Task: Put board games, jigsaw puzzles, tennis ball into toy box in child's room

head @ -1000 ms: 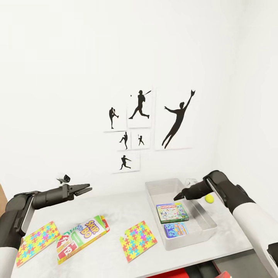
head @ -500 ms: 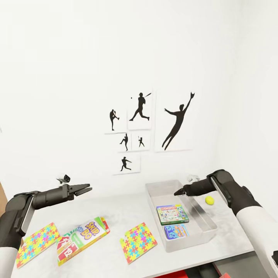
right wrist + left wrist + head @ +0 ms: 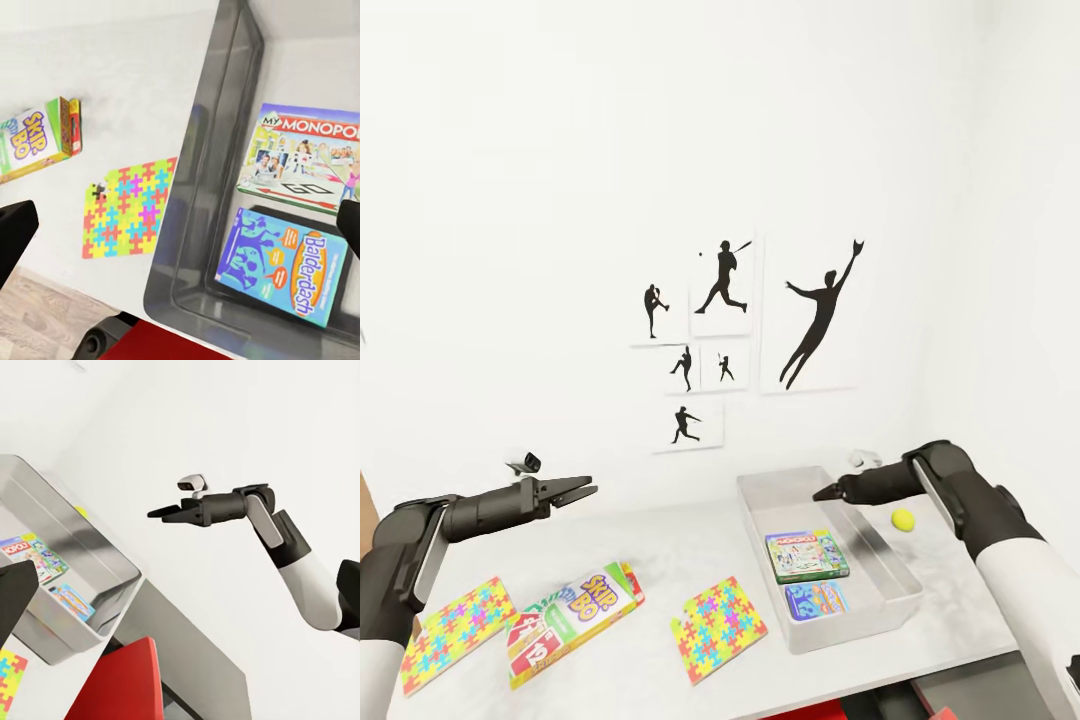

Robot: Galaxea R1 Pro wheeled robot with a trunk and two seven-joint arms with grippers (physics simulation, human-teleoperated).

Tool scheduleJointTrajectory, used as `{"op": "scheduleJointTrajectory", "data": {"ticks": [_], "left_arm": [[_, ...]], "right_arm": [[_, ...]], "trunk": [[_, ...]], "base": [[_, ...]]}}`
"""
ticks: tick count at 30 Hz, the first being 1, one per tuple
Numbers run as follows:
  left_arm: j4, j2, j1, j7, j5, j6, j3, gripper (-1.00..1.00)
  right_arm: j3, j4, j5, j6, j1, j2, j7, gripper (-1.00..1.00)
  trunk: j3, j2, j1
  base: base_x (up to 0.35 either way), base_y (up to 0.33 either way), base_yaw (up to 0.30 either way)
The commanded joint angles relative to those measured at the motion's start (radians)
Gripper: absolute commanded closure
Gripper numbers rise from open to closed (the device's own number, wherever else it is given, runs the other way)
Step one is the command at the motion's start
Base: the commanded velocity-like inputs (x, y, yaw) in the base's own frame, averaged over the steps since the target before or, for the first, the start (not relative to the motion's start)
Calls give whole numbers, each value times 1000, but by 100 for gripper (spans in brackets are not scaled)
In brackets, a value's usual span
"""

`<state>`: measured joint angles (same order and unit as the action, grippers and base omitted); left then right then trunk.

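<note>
Two board games (image 3: 807, 555) already inside toy box (image 3: 880, 560); tennis ball (image 3: 902, 519) just right of it on worktop (image 3: 660, 560). Right fingers (image 3: 826, 493) hovering open and empty above the box's far end. Left fingers (image 3: 582, 489) slightly parted, empty. Risk: nudged ball rolling off (round, unrestrained).

Both arms are reaching forward from the shoulders, elbows bent, forearms held roughly level. The left gripper (image 3: 585, 489) is pointing inward toward the right, its jaws spread slightly apart and holding nothing. The right gripper (image 3: 822, 493) is pointing inward toward the left, its jaws spread apart and empty; it also shows in the left wrist view (image 3: 157, 514).
</note>
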<state>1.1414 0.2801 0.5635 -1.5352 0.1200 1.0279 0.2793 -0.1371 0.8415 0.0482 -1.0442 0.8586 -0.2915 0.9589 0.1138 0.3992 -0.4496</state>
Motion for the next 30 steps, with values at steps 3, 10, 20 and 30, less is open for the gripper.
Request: {"op": "scheduleJointTrajectory", "data": {"ticks": [3, 10, 20, 30], "left_arm": [[0, 0, 0, -4, 0, 11, 0, -100], [0, 1, 1, -4, 0, 11, 0, -100], [0, 1, 0, -5, 0, 11, 0, -100], [1, 1, 1, -36, -1, 11, 1, -100]], "right_arm": [[0, 3, 4, -3, -1, -1, 6, -100], [63, 6, 1, -3, -19, 3, 7, -100], [235, 51, -5, -3, -86, 4, 9, -100], [337, 240, -5, -3, -193, 14, 6, -100]], "trunk": [[-1, 1, 0], [-1, 1, 0], [8, 1, 0], [24, 1, 0]], "base": [[0, 0, 0], [0, 0, 0], [0, 0, 0], [7, 0, 0]]}}
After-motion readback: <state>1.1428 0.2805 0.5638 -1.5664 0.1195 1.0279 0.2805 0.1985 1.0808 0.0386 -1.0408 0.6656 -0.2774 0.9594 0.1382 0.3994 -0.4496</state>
